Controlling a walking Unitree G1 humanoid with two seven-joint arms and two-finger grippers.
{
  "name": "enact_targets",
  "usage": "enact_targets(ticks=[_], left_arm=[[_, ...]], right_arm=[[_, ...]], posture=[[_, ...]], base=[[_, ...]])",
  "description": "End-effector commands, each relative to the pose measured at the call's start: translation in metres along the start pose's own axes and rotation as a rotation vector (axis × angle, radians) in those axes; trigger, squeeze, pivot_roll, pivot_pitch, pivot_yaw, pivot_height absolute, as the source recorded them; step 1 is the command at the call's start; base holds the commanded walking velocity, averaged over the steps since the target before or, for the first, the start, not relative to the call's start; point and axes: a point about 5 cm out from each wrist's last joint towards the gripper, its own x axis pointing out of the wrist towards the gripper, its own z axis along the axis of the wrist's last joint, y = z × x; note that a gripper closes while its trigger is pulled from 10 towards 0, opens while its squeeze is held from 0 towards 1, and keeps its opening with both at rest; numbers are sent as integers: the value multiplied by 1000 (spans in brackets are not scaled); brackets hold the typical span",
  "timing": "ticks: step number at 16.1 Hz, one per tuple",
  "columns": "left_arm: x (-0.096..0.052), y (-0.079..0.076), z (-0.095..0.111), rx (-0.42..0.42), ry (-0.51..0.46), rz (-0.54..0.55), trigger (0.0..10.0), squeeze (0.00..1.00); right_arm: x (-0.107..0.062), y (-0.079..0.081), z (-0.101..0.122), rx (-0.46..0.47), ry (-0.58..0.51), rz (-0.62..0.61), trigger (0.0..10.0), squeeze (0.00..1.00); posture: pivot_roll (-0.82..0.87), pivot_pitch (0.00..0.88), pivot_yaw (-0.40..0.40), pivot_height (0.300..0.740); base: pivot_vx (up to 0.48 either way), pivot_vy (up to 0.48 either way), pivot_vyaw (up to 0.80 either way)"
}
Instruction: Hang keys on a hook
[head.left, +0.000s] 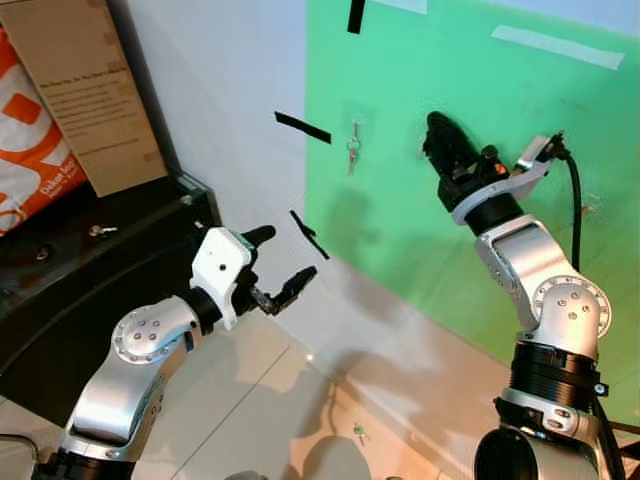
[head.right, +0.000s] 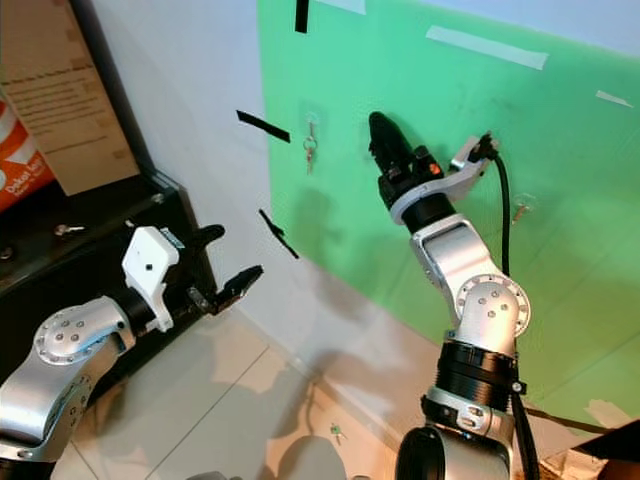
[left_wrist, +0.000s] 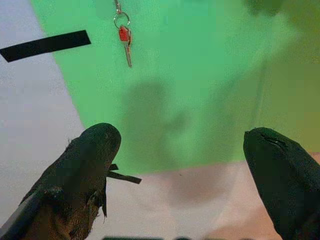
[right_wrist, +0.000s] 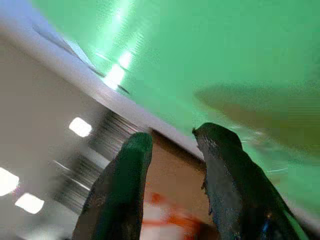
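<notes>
Keys: your small silver bunch of keys with a red tag (left_wrist: 124, 37) hangs on a small hook (head.left: 356, 127) on the bright green sheet taped to the wall (head.left: 480, 230), near that sheet's left edge.
Left hand: your left hand (head.left: 276, 268) is raised low and to the left of the green sheet, below the keys and well apart from them. Its two black fingers (left_wrist: 90, 165) are spread wide with nothing between them, and its wrist view looks up at the keys.
Right hand: your right hand (head.left: 437, 135) points up at the green sheet, right of the keys and about level with them, not touching them. In its wrist view the fingers (right_wrist: 122, 185) stand a little apart with nothing in the gap.
Tape: black tape strips (head.left: 302, 127) sit on the white wall just left of the green sheet.
Cabinet: a black cabinet (head.left: 90, 270) stands far left of the green sheet, with a brown cardboard box (head.left: 85, 90) leaning above it.
</notes>
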Motion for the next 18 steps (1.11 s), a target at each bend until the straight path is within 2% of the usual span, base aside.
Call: enact_targets(ticks=[1,2,3,5,6,8,9,11,12,14,15,17,18], left_arm=[[0,0,0,17,7,0,10000,59],[0,0,0,16,8,2,10000,59],[0,0,0,16,8,2,10000,59],[0,0,0,19,9,2,10000,59],[1,1,0,21,9,5,10000,59],[1,1,-1,25,11,15,10000,59],[1,4,-4,38,26,66,10000,59],[0,10,-9,55,40,147,10000,59],[-4,18,-15,45,40,261,10000,55],[-7,20,-19,50,45,326,10000,47],[-10,22,-23,53,55,373,10000,43],[-10,25,-26,70,65,423,10000,51],[-9,27,-29,86,83,452,10000,67]], right_arm=[[1,1,2,-205,22,-51,10000,0],[3,-1,-4,-353,69,-86,10000,0],[3,-1,-4,-353,69,-86,10000,0],[6,12,3,-506,-24,-42,10000,0],[7,22,9,-615,-93,4,10000,0],[5,26,8,-671,-99,39,10000,0],[-2,19,0,-769,-45,27,10000,0],[-8,9,-11,-840,27,-8,10000,0],[-28,-21,-34,-879,124,-144,10000,0],[-43,-40,-49,-828,167,-256,10000,0],[-55,-52,-64,-894,216,-305,10000,1000],[-61,-57,-74,-936,241,-318,10000,1000],[-61,-60,-75,-988,238,-315,10000,1000]], posture=[[-30,0,-1,740],[-30,0,-1,740],[-30,0,-1,740],[-28,0,-3,740],[-28,0,-4,740],[-25,0,-12,740],[-23,0,-17,740],[-23,0,-19,740],[-30,0,-17,740],[-34,0,-10,740],[-43,0,0,740],[-49,0,7,740],[-48,0,8,740]], base=[[0,0,0],[0,0,0],[0,0,0],[0,0,0],[0,0,0],[0,0,0],[0,0,0],[0,0,0],[0,0,0],[0,0,0],[0,0,800],[0,0,800],[0,0,800]])
